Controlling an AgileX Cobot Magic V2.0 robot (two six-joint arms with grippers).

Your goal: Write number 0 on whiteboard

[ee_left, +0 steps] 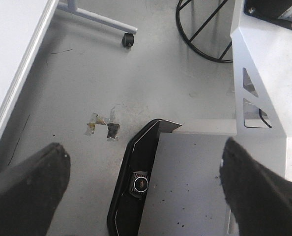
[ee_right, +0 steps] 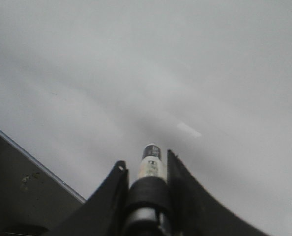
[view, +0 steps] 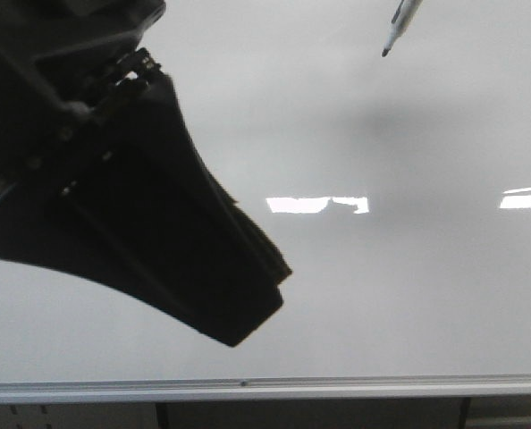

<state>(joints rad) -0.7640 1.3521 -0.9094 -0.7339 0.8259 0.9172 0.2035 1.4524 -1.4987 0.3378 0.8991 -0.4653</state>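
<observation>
marker [view: 400, 27] mostly cut off above whiteboard [view: 408, 295], pinched in right gripper [ee_right: 147, 184]; left gripper [ee_left: 143, 179] agape

Dim, soft-focus views; bright rectangular glare patches on the glossy whiteboard [view: 408, 295]; blurred, silhouetted near arm.

Ahead of the right gripper's [ee_right: 147, 196] jaws the whiteboard [view: 355, 295] lies bare; the left gripper [view: 158, 223] looms large over its near-left part.
</observation>
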